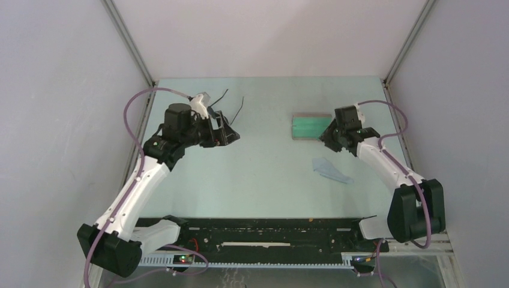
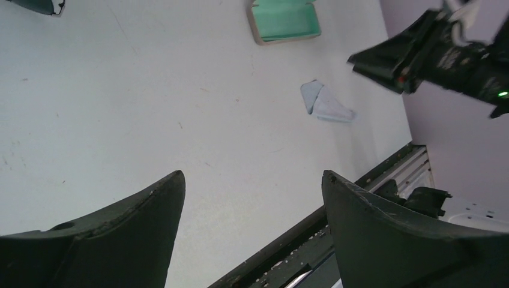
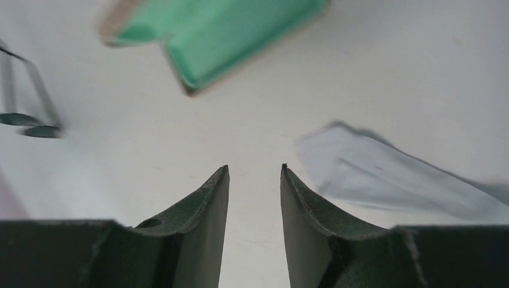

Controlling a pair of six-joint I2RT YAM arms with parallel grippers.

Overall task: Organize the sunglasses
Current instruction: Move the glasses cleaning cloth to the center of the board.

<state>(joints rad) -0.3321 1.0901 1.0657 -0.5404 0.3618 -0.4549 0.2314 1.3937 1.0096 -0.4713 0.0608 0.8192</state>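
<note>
Left gripper (image 2: pixel 253 177): two dark curved fingers (image 2: pixel 132 234) at the bottom edge, wide apart, nothing between them, above the bare white tabletop (image 2: pixel 120 108). Oblong grey case with green lining (image 2: pixel 283 21) lies open at top centre. Crumpled light blue cloth (image 2: pixel 327 103) sits nearer, apart from the case. Black right gripper (image 2: pixel 375 66) hangs at upper right, above the table's edge. Black slotted rail (image 2: pixel 336 216) runs along the lower right.

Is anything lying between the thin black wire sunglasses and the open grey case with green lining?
Nothing visible does: the table between the sunglasses and the case is bare. The folded light blue cloth lies nearer the arm bases, off that line; the right arm's fingers are by the case's right end.
</note>
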